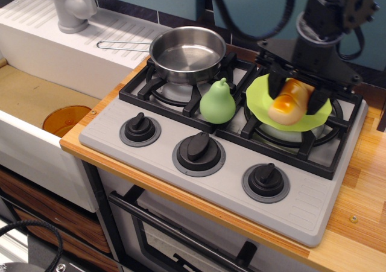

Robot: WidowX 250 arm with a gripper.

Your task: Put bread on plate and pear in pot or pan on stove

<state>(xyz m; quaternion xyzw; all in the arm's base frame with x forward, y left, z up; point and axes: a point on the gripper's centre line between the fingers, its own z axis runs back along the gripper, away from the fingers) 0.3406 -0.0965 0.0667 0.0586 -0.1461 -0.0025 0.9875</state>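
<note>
The golden-yellow bread [289, 102] with an orange-brown end is between my gripper's fingers, over the lime-green plate [258, 98] on the right rear burner. My gripper [295, 97] is shut on the bread, low over the plate; whether the loaf rests on the plate I cannot tell. The light-green pear [217, 102] stands upright on the stove [217, 181] between the burners, left of the plate. The steel saucepan [188, 53] sits empty on the left rear burner, its wire handle pointing left.
Three black knobs [198, 148] line the stove's front. A white sink unit with a grey tap [71, 6] is on the left, an orange disc [66, 120] lies in it. Wooden counter [362, 187] runs along the right.
</note>
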